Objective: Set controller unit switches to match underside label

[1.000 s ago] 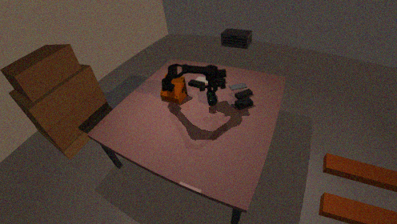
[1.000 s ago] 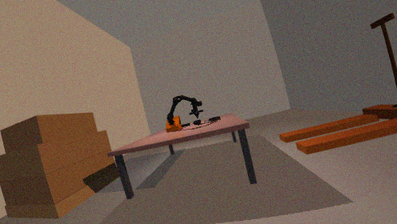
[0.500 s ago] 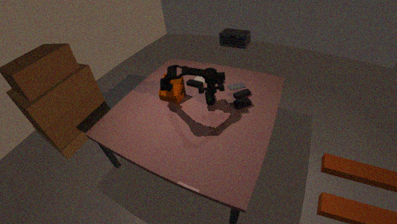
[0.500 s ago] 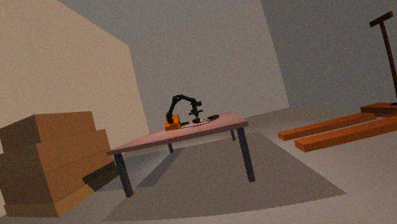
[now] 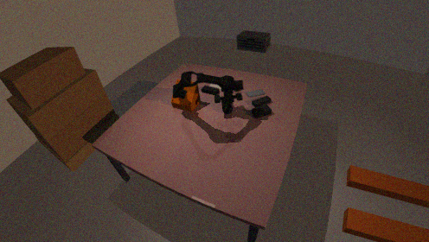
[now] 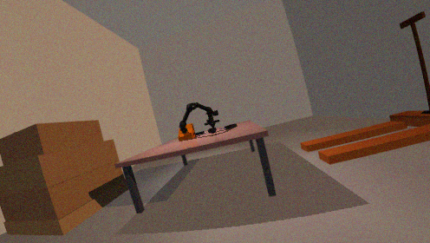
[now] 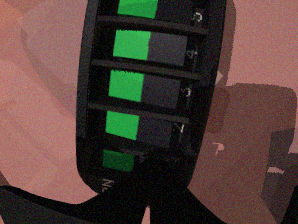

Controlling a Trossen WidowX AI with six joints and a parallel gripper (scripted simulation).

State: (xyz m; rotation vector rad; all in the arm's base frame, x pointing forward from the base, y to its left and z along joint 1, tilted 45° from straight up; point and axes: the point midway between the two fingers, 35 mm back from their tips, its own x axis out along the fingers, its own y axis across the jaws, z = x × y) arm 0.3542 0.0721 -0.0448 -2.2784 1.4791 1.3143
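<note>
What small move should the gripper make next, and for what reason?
I would probably raise the closed gripper slightly. Its tips cover the dark end of the nearest switch on the controller unit, so whether that end is pressed cannot be seen.

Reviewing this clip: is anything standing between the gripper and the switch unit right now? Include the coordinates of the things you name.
Nothing visible does: in the wrist view the closed gripper (image 7: 153, 165) reaches directly over the near end of the switch unit (image 7: 165, 91), with no other part between them.
</note>
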